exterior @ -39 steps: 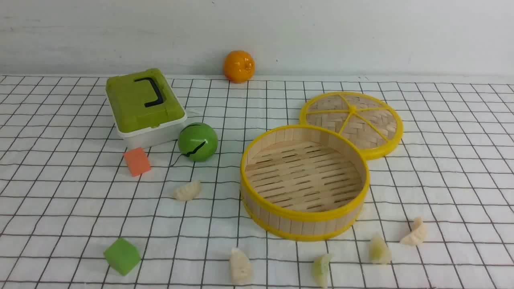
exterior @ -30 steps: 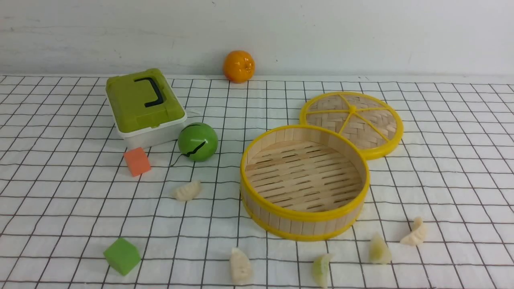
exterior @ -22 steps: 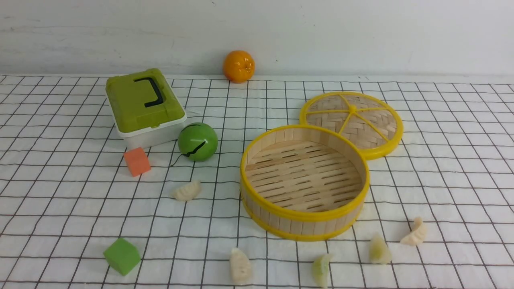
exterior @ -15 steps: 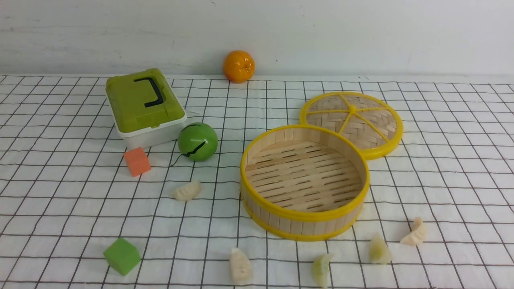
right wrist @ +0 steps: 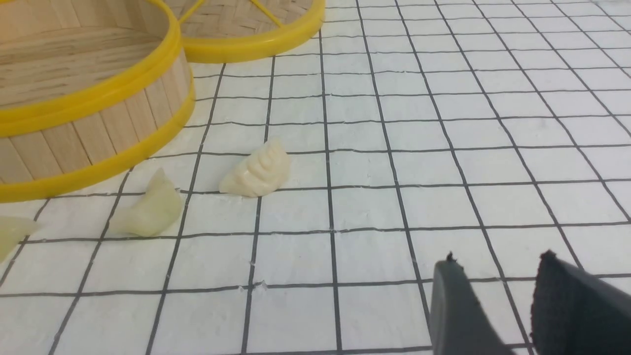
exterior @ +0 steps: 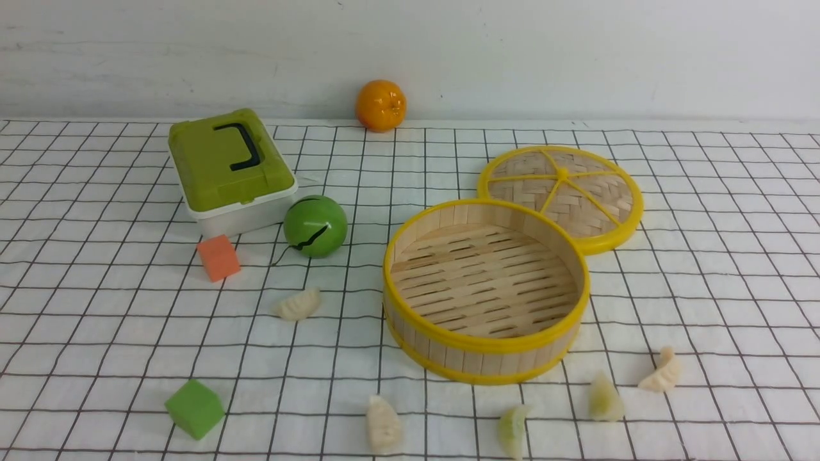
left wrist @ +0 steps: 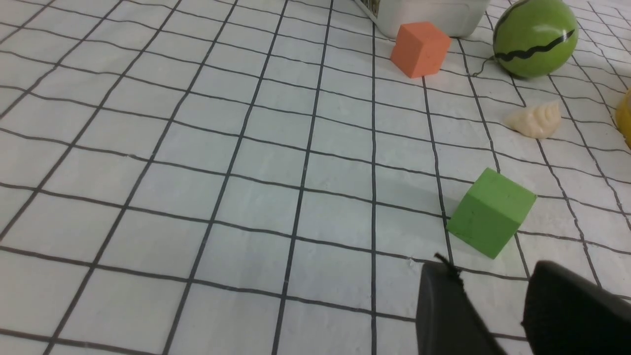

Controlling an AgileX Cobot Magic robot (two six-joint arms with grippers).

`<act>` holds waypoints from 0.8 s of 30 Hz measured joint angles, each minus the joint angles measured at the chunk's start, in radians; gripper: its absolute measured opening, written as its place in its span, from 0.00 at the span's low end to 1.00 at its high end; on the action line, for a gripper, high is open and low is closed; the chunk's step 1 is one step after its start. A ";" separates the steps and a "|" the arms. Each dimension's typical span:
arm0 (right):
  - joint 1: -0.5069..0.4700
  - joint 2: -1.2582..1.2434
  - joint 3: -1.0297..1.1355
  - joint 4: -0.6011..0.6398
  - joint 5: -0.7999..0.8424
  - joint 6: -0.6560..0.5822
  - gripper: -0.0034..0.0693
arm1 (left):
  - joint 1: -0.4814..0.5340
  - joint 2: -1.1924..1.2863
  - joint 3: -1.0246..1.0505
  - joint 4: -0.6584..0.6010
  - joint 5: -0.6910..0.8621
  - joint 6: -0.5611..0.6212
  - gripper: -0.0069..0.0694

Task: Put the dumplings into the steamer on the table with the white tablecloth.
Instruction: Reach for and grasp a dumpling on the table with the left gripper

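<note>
Nothing's in yet: the steamer [exterior: 480, 362] sits empty with all five dumplings [exterior: 383, 424] scattered on the white tablecloth [exterior: 737, 288] round its near side, three cream and two pale green, small and pleated. My left gripper [left wrist: 488, 266] and right gripper [right wrist: 498, 259] both hover half-open holding nothing, so I reckon next is lowering the right one square over the cream dumpling [right wrist: 256, 170] near it

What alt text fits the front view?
An empty bamboo steamer sits on a gridded white cloth, its lid flat behind it, with five dumplings loose on the cloth: one to its left, four in front. Further left are a green box, a green ball and two cubes; an orange sits at the back.
</note>
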 joint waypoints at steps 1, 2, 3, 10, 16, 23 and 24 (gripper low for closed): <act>0.000 0.000 0.000 0.000 0.000 0.000 0.37 | 0.000 0.000 0.000 0.000 0.000 0.000 0.40; 0.000 0.000 0.000 0.000 0.000 0.000 0.37 | 0.000 0.000 0.000 0.000 0.000 0.000 0.40; 0.000 0.000 0.000 0.000 0.000 0.000 0.37 | 0.000 0.000 0.000 0.000 0.001 0.000 0.40; 0.000 0.000 0.000 0.005 0.000 0.000 0.37 | 0.000 0.000 0.000 0.000 0.001 0.000 0.40; 0.000 0.000 0.000 0.034 0.000 0.000 0.38 | 0.000 0.000 0.000 0.000 0.001 0.000 0.40; 0.000 0.000 -0.001 0.118 0.011 0.000 0.38 | 0.000 0.000 0.000 0.000 0.001 0.000 0.40; 0.000 0.000 -0.001 0.121 0.011 0.000 0.38 | 0.000 0.000 0.000 0.000 0.001 0.000 0.40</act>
